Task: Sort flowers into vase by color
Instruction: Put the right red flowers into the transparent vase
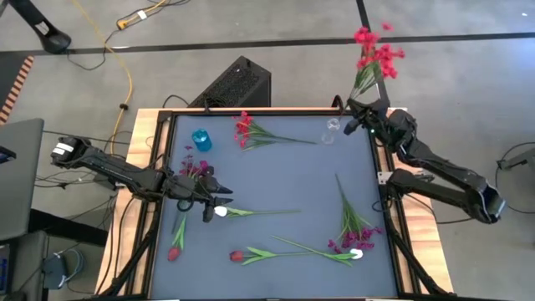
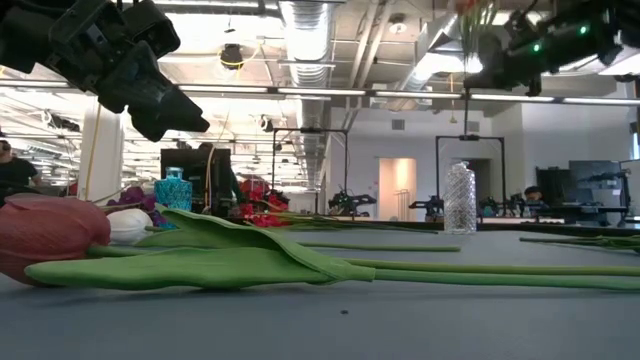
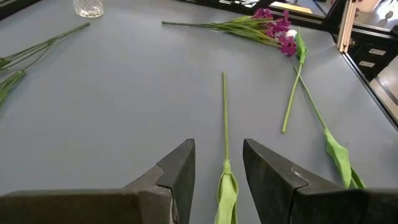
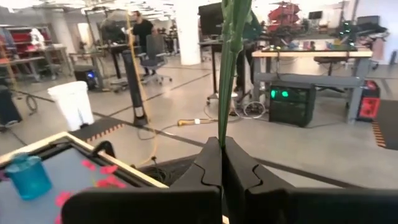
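— Where's the right gripper (image 1: 361,107)?
— At the table's (image 1: 284,180) far right corner, fingers clamped on the stems of a red spray (image 1: 374,52) that sticks out past the far edge. A clear vase (image 1: 333,129) stands just left of it.

— And the left gripper (image 1: 209,196)?
— Near the left edge, fingers apart, hovering above the white tulip (image 1: 221,211).

— Other flowers?
— Another red spray (image 1: 245,130) lies beside the blue vase (image 1: 201,140) at the far left. A magenta spray (image 1: 361,238) lies near right, and red tulips (image 1: 237,255) near the front.
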### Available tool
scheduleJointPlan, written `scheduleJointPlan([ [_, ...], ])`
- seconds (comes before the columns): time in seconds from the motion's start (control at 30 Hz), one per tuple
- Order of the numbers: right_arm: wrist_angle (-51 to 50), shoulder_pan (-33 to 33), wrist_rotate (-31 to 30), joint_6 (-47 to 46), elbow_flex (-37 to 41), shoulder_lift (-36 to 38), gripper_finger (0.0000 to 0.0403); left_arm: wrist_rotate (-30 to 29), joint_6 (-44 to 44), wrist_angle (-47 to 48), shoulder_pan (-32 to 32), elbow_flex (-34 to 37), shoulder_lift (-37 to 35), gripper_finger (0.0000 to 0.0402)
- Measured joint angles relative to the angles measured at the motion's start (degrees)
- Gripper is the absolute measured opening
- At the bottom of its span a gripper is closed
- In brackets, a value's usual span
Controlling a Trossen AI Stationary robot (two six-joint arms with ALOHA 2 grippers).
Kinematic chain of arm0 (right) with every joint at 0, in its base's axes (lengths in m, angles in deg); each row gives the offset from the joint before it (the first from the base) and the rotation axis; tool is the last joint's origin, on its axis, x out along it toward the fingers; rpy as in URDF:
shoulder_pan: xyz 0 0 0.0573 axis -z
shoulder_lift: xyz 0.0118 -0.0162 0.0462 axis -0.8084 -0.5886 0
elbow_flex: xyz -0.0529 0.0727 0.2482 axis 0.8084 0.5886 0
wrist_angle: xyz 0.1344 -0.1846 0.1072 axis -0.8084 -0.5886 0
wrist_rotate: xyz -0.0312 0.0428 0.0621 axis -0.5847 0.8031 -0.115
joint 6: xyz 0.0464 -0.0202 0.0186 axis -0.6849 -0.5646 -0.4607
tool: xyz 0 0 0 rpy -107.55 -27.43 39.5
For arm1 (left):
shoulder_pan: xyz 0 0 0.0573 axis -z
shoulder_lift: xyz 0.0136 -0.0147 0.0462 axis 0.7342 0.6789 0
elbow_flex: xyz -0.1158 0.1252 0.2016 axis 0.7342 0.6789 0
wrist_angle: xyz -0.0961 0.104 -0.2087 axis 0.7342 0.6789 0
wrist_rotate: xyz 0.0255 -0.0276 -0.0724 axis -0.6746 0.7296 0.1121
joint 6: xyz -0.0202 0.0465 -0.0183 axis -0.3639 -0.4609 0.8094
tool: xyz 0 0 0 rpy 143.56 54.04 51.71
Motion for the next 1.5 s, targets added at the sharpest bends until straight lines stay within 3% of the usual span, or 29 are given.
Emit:
scheduleJointPlan([
  [0.63,14.8,1.1,-0.1,-0.1,7.4,-9.6,0.0021,-1.8,0.9,0.0,0.0,0.0,0.0,0.0123],
  [1.27,7.2,1.1,-0.4,-0.1,8.2,-12.2,0.0056,-1.7,0.9,0.6,0.0,0.0,0.0,0.0123],
  [1.5,6.9,0.1,-0.3,0.0,8.2,-10.2,0.0103,-1.7,0.9,0.6,0.0,0.0,0.0,0.0123],
])
